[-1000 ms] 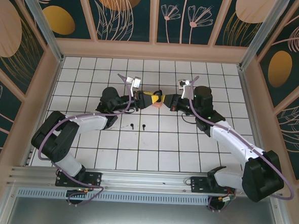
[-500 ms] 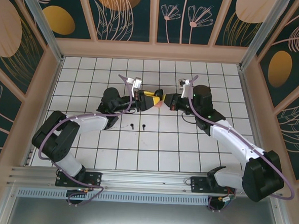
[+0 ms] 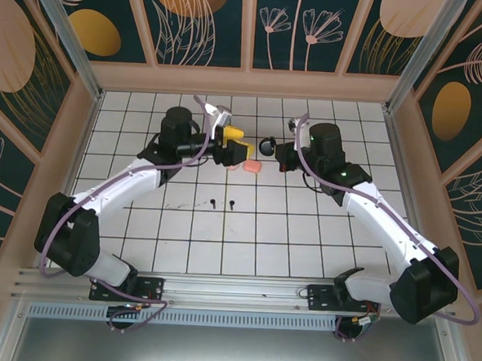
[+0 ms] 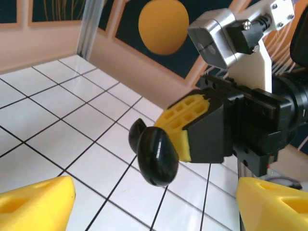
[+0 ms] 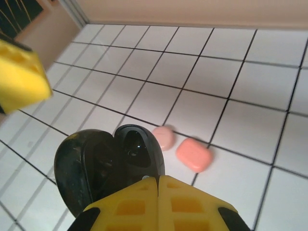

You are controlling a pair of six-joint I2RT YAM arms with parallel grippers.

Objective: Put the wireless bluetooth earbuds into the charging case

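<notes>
Top external view: the right fingers (image 3: 273, 148) are closed on a small black case (image 3: 266, 144) and hold it up above the white desk (image 3: 303, 233). The left fingers (image 3: 237, 143) are just beside it, open, with nothing in them. Two tiny black buds (image 3: 213, 202) (image 3: 231, 203) lie on the desk, close to each other. They are well apart from both sets of fingers, toward the arm bases. They sit more on the left arm's side, so I think the left arm is the one to go and get them. They are too small to tell which way their stems point. Something pink (image 3: 252, 166) lies on the desk under the gap between the two arms.

Left wrist view: the left fingers (image 4: 154, 202) show as two yellow tips far apart, so they are wide open. Straight ahead, the right fingers (image 4: 178, 137) pinch the black case (image 4: 156, 156) by one end. The case hangs in the air above the desk (image 4: 43, 120).

Right wrist view: the right fingers (image 5: 158, 192) press together on the edge of the black case (image 5: 103, 166). It looks open, with a hollow facing up. On the desk (image 5: 269, 86) past it lie two pink pieces (image 5: 163, 137) (image 5: 194, 155), touching or almost touching.
</notes>
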